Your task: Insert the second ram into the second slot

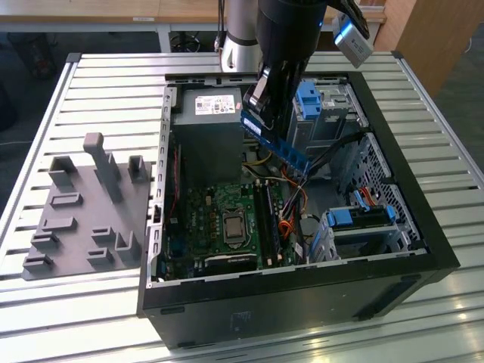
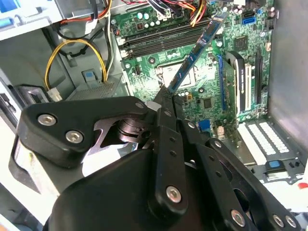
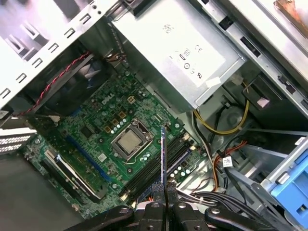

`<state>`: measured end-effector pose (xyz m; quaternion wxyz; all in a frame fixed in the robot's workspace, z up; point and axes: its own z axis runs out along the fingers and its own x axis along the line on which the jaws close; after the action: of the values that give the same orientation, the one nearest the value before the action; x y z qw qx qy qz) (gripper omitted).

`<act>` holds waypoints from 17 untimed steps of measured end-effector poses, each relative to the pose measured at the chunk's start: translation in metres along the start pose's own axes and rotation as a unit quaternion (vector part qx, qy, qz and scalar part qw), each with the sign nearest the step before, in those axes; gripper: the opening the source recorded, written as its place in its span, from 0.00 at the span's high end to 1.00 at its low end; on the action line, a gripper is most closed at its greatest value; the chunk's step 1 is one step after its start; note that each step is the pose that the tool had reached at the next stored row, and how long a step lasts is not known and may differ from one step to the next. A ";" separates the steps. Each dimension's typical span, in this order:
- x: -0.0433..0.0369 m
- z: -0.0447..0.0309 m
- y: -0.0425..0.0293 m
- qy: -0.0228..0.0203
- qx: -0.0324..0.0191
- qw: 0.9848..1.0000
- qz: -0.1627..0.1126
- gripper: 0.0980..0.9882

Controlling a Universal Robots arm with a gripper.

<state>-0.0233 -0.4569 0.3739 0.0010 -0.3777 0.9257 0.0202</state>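
Observation:
The second ram (image 1: 277, 144) is a thin blue stick held tilted in the air above the open computer case. My gripper (image 1: 262, 106) is shut on it near its middle. Its lower end points down toward the motherboard, well above the dark memory slots (image 1: 266, 215) beside the processor socket (image 1: 233, 227). In the second wrist view the ram (image 2: 195, 54) juts out from my black fingertips (image 2: 166, 103) over the slots (image 2: 163, 41). The first wrist view catches the ram (image 3: 163, 159) edge-on over the slots (image 3: 159, 168), clamped by my gripper (image 3: 163, 204). Which slot is the second one I cannot tell.
A grey power supply (image 1: 208, 121) sits at the back of the case. Light-blue drive brackets (image 1: 310, 98) (image 1: 359, 217) stand on the exterior view's right. Orange and yellow cables (image 1: 291, 204) run near the slots. A grey fixture plate (image 1: 83, 219) lies outside the case on the exterior view's left.

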 end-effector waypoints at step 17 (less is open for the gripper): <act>0.0000 0.0004 0.0000 -0.003 0.002 0.995 0.096 0.96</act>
<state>-0.0233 -0.4569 0.3735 0.0026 -0.2872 0.9577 0.0196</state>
